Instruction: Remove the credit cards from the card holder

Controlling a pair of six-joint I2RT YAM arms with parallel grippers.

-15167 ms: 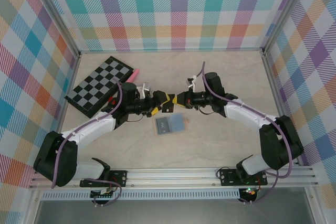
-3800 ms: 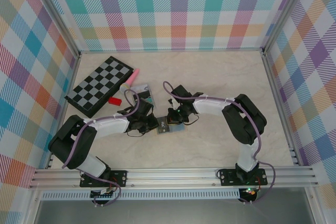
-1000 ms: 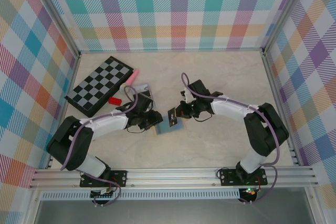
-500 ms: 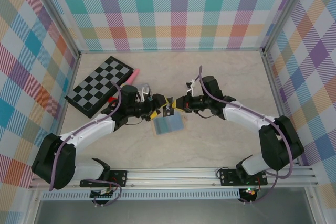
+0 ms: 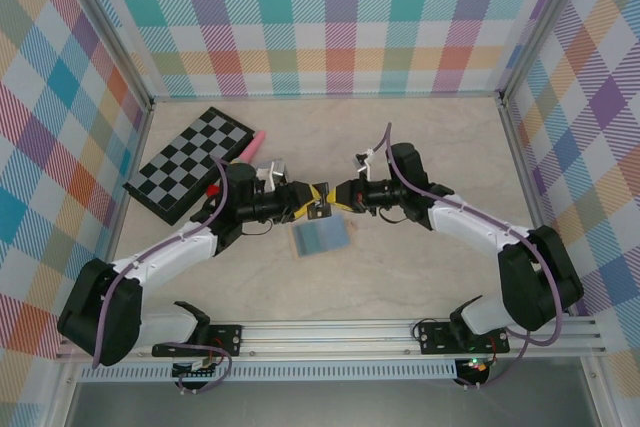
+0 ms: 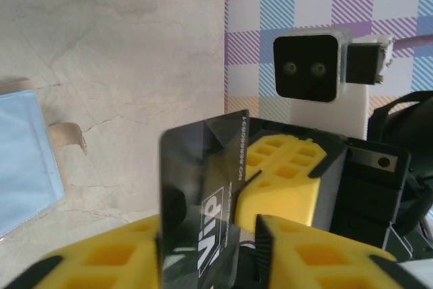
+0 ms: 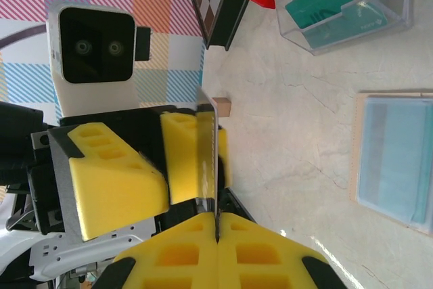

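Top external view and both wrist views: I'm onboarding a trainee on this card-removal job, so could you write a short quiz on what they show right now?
1. True or false: the card holder lies folded shut.
2. What does the right pincer clamp? A) a coin B) the dark card C) a pen
3. Fill in: the chessboard lies on the robot's ___ side of the card holder.
Key: 1 false, it lies open with its light-blue inside up. 2 B. 3 left.
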